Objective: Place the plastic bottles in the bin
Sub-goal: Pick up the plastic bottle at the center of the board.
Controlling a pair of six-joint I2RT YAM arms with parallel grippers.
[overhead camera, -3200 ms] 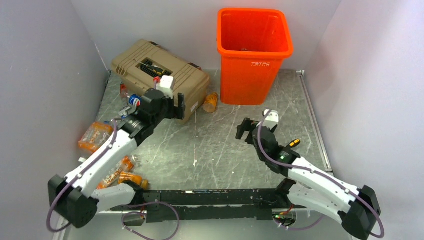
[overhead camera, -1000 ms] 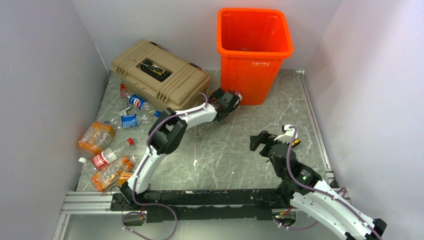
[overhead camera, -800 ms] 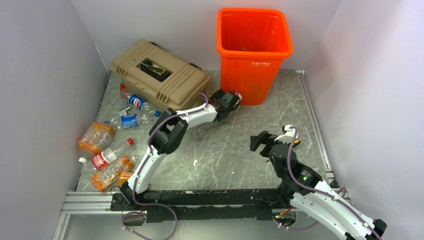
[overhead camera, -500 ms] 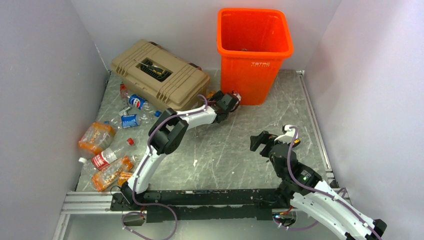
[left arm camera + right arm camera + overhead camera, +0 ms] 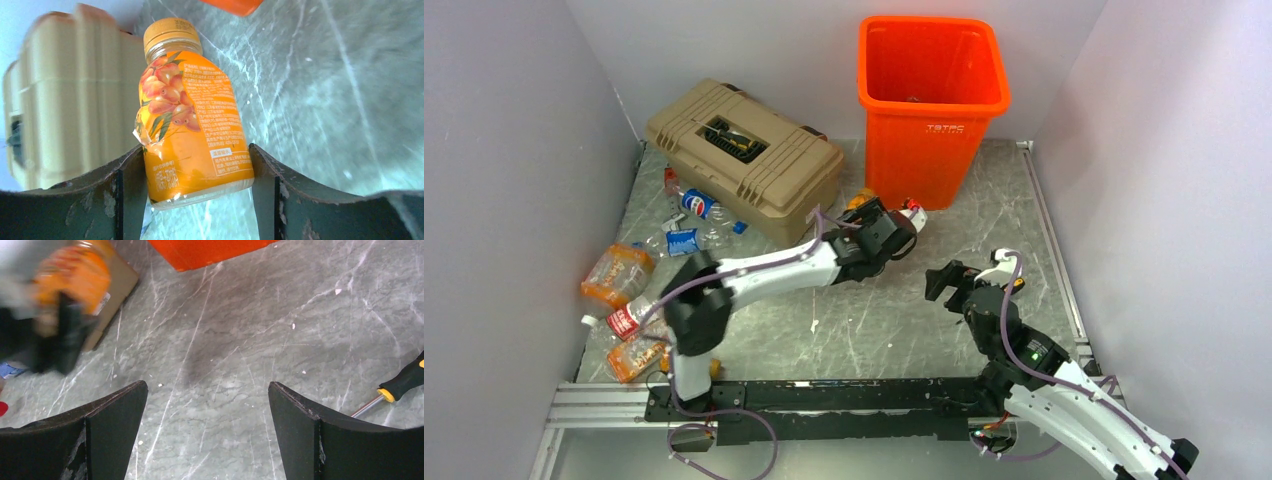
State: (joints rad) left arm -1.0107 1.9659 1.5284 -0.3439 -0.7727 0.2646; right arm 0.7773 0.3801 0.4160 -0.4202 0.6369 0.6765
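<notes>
The left gripper [image 5: 196, 170] squeezes the orange juice bottle [image 5: 190, 115]. From above, that gripper hides most of it. The bin [image 5: 231, 5] is cut off in the left wrist view. The right gripper [image 5: 207, 405] is wide open.

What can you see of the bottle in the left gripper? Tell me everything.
The bottle is small, squat plastic with a clear neck and a ridged yellow-orange screw cap, which is on. Its orange wrap label shows berries, green leaves and small print, and is torn at one edge. The left gripper clamps its lower body, one finger on each side, with the cap pointing away from the wrist. The tan toolbox lies behind it.
</notes>
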